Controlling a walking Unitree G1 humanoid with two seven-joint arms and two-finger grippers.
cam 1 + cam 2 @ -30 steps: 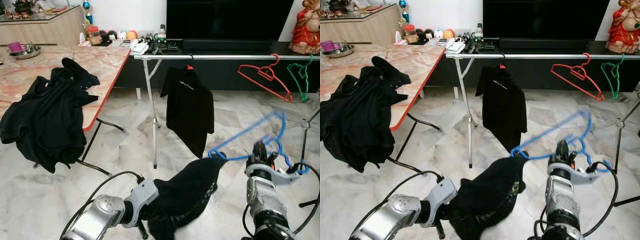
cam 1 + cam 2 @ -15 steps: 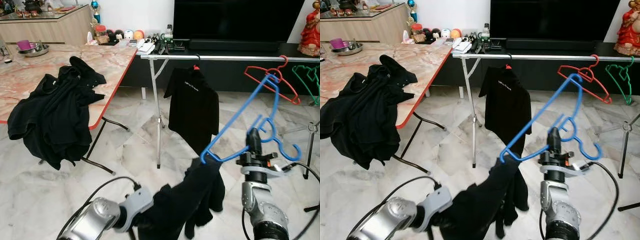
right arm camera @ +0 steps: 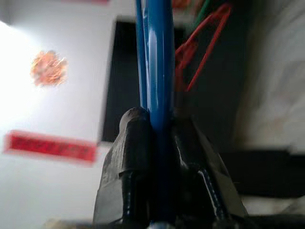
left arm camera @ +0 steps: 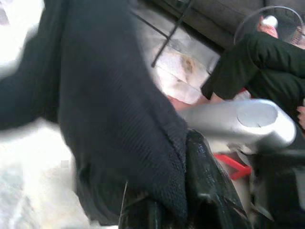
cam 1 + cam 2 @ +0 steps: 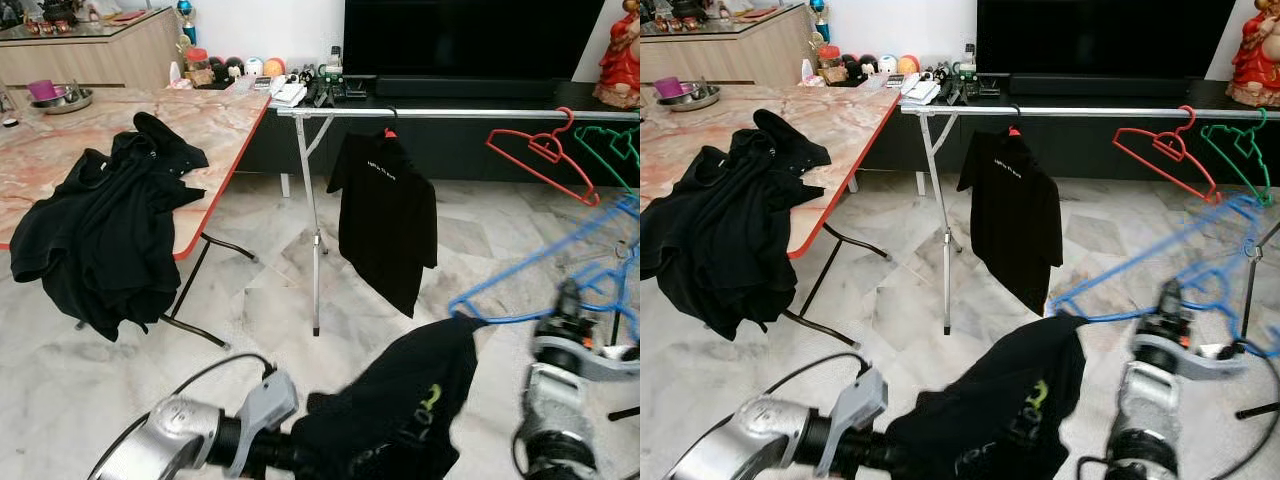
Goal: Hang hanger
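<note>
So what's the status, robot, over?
Right claw shut on blue hanger. Left claw shut on black shirt. Hanger below the rail, not hung. Red hanger already there.

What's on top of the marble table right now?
A pile of black clothes drapes over the table's front edge, and metal bowls sit at the far end. Whatever lies beneath the pile is covered.

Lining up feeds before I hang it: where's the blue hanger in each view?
Left eye view: blue hanger, lower right, blurred.
Right eye view: lower right.
Right wrist view: centre, clamped in the right tool.
Left wrist view: black garment instead.
Shared landmark: red hanger on the rail.
</note>
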